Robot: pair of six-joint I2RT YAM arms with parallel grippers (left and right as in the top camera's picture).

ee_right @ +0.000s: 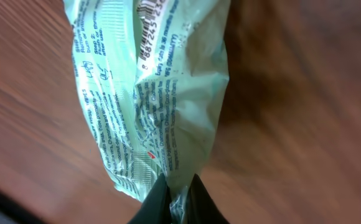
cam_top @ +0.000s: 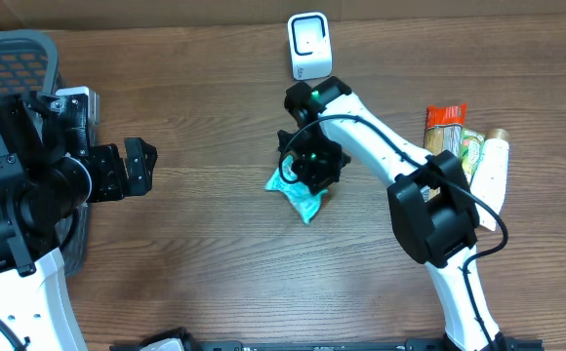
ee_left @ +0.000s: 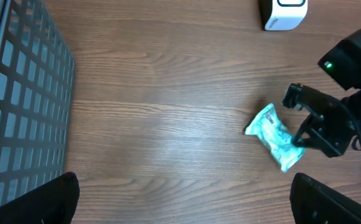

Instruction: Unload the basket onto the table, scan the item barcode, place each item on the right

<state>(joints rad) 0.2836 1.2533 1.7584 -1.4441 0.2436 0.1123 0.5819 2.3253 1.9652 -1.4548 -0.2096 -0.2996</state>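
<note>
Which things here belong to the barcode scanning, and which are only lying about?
For the job:
- green packet, pinched by the shut right gripper
- scanner, standing beyond the packet

Lying about:
- basket on the left
- orange pack and bottle on the right
- left gripper, open and holding nothing
</note>
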